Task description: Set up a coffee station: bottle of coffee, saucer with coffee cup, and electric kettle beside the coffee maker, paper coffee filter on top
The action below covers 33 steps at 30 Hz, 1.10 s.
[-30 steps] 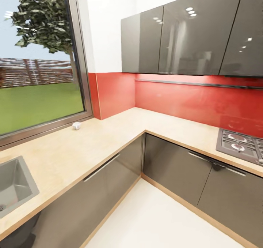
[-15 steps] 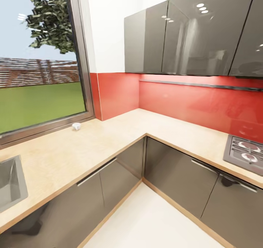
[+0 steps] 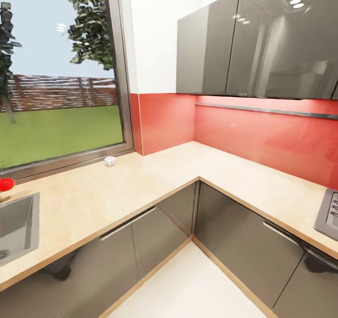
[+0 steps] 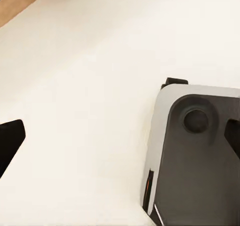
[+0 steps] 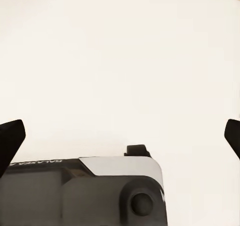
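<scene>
Camera has swung left, revealing countertop (image 3: 117,191) and sink (image 3: 19,224)

The head view shows a kitchen corner with an L-shaped beige countertop (image 3: 155,177). Under it are dark grey cabinet doors (image 3: 150,243) with long handles. A red backsplash (image 3: 263,140) runs along the wall, and glossy grey wall cabinets (image 3: 263,41) hang above it. A steel sink (image 3: 19,224) is set into the countertop at the left, with a red round object (image 3: 6,184) just behind it. A small white object (image 3: 110,161) stands on the countertop near the window (image 3: 61,83). A corner of the stove (image 3: 329,212) shows at the right.
</scene>
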### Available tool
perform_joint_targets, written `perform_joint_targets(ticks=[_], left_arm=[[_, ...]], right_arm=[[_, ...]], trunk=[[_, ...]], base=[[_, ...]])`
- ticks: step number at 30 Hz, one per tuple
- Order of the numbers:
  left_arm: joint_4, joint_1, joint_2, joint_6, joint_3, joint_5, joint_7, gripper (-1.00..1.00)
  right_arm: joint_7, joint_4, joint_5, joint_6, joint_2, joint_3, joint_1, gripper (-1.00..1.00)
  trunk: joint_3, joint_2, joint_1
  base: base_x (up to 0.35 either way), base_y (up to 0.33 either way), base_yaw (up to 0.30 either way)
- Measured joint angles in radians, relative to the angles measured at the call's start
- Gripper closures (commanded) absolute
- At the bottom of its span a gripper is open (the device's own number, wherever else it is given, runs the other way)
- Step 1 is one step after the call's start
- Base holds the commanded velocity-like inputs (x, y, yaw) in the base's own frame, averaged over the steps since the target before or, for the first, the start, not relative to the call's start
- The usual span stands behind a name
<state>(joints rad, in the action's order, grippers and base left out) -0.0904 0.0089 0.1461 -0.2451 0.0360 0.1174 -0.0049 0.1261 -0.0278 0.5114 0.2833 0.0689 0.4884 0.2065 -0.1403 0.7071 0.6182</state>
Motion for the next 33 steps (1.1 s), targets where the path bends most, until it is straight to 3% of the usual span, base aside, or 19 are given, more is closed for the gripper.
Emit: perform_joint_targets(ticks=[9, 18, 30, 33], left_arm=[[0.007, -0.003, 0.001, 0.002, 0.0, 0.028, 0.149, -1.0], [0.008, -0.003, -0.005, 0.001, 0.0, 0.034, 0.16, -1.0], [0.008, -0.003, -0.008, 0.002, 0.001, 0.035, 0.16, -1.0], [0.008, -0.003, -0.009, 0.001, 0.001, 0.055, 0.16, -1.0]], right_arm=[[0.0, 0.001, -0.001, 0.001, 0.0, 0.0, 0.0, -1.0], [0.001, 0.001, -0.002, 0.001, -0.002, 0.001, 0.0, -1.0], [0.0, 0.002, -0.003, 0.002, -0.002, 0.002, 0.0, -1.0], [-0.001, 0.001, -0.003, 0.001, -0.002, 0.002, 0.0, -1.0]], trunk=[[0.0, 0.0, 0.0], [0.0, 0.0, 0.0], [0.005, 0.0, 0.0], [0.007, 0.0, 0.0]], base=[[0.167, -0.252, 0.278], [0.161, -0.255, 0.278], [0.012, -0.287, 0.275], [0.0, -0.108, 0.272]])
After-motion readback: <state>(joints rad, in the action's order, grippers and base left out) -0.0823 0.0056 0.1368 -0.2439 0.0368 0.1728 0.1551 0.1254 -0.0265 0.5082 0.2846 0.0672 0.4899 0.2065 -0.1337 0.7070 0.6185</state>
